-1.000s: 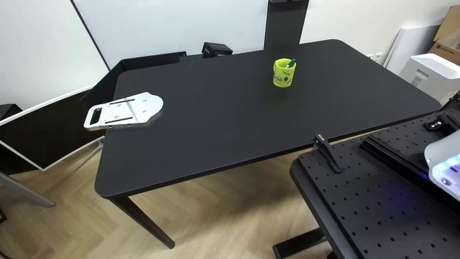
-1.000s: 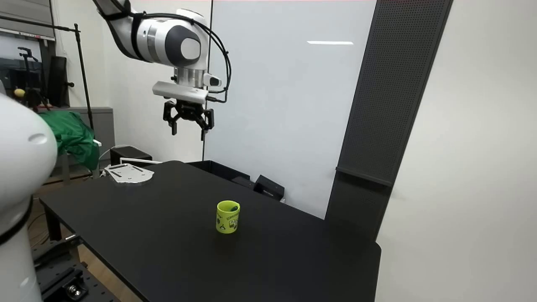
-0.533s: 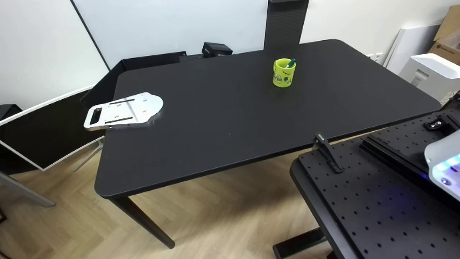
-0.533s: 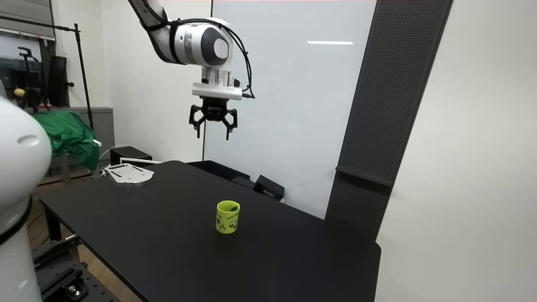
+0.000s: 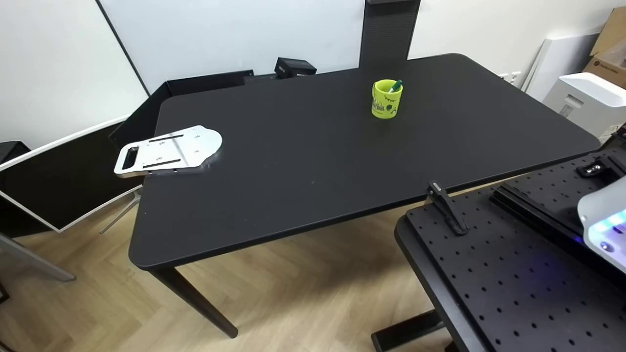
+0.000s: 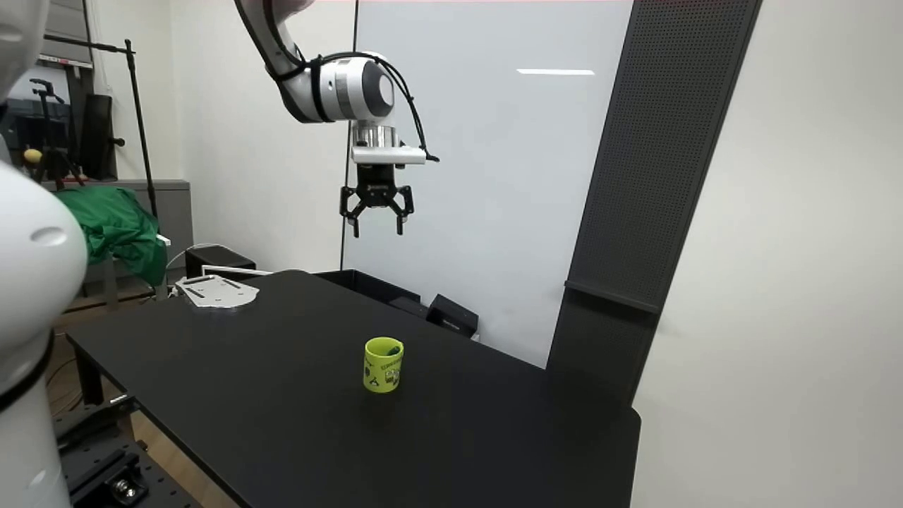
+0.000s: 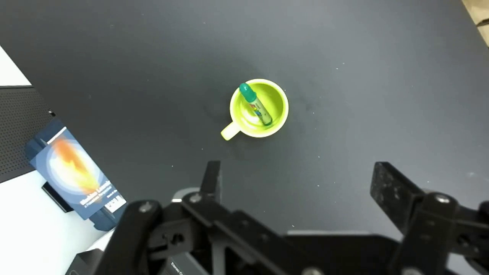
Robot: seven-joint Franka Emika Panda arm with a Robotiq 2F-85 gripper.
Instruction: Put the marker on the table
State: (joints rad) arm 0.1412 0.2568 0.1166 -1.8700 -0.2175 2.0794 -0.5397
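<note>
The jaws stand wide apart, their fingers (image 7: 393, 193) pointing down, well above the desk (image 6: 296, 395) in an exterior view. Lower than them, upright on the desk, is the yellow-green cup (image 7: 280, 120). In the wrist view it lies ahead of the gap between the jaws, nearer the line of the finger at picture left, its handle (image 7: 230, 131) turned to that side. The marker (image 7: 259, 110) is inside the cup, leaning: its green cap (image 7: 247, 91) rises past the rim, and its other end sits down inside, toward the opposite wall. Lower than the jaws too, beyond the desk's edge, is a black box (image 6: 452, 316), contents hidden.
</note>
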